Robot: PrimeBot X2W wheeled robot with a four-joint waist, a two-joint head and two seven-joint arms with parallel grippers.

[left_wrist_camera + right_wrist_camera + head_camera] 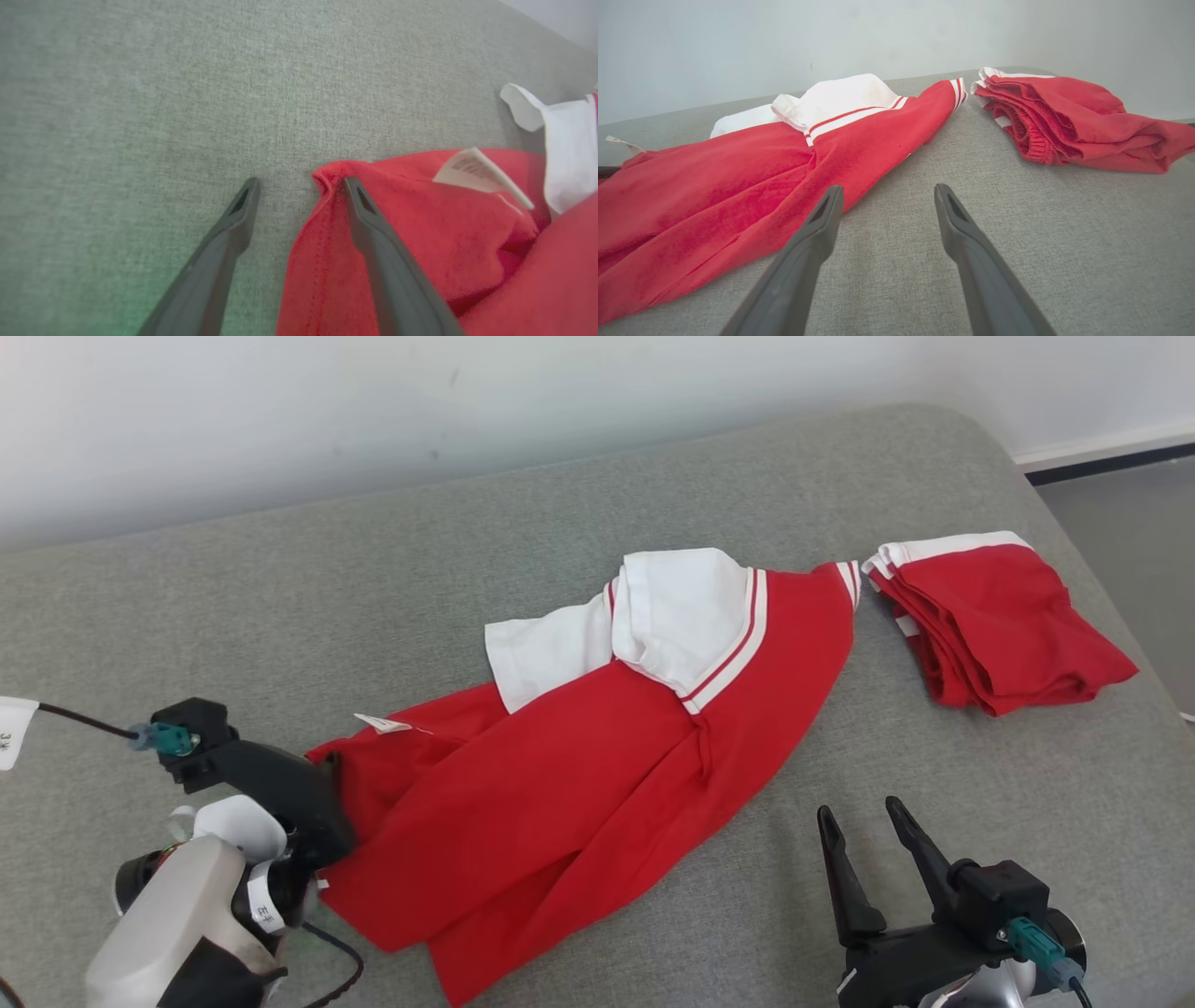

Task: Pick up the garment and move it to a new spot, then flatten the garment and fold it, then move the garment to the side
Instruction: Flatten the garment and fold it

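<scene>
— Grey padded surface (373,597) carries the red and white garment (579,756), lying crumpled in the middle?
— Yes. The left end effector (301,184) is spread open at its hem, one finger on the red cloth, gripping nothing. The right end effector (859,807) is open also, empty, near the lower edge.
— The risk?
— I think a shallow pinch may slip, and dragging may disturb the folded red clothes (999,625) just beside.

The left gripper (301,184) is spread over a grey upholstered surface (163,93), its 2 dark fingers (224,242) well apart. 1 finger lies on bare grey cloth just beside the red garment (420,233); the other rests on the garment's bunched corner. A white label (476,175) lies on the garment, near its white panel (570,158).
</scene>
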